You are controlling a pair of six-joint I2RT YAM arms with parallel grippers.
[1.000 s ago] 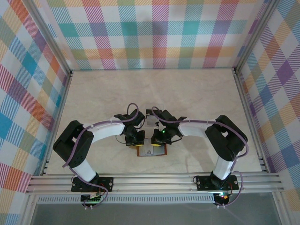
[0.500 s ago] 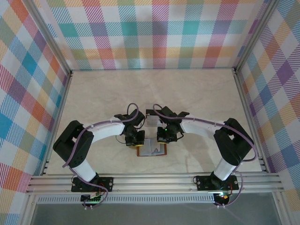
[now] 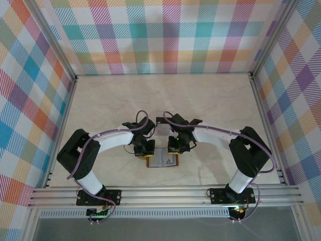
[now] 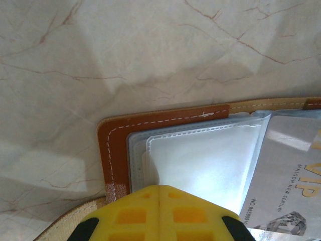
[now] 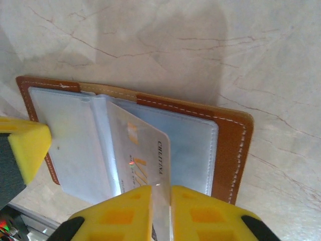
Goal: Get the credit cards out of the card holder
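The card holder (image 3: pixel 163 160) lies open on the table, brown leather border round clear sleeves, between my two wrists. My left gripper (image 3: pixel 146 152) is shut, its yellow tips (image 4: pixel 159 190) pressing on the holder's left sleeve (image 4: pixel 200 160). Next to it a silver credit card (image 4: pixel 296 170) shows. My right gripper (image 5: pixel 161 193) is slightly open around a pale credit card (image 5: pixel 143 145), which stands tilted up out of the middle sleeves of the card holder (image 5: pixel 230 145). At the left edge of the right wrist view is a yellow finger (image 5: pixel 27 145) of the left gripper.
Pale marbled tabletop (image 3: pixel 210 100) stretches behind and beside the holder. Plaid walls enclose three sides. A metal rail (image 3: pixel 165 193) runs along the near edge, just in front of the holder.
The right arm's elbow swung out to the right and its wrist shifted slightly back, uncovering more of the open holder. The left arm stayed put.
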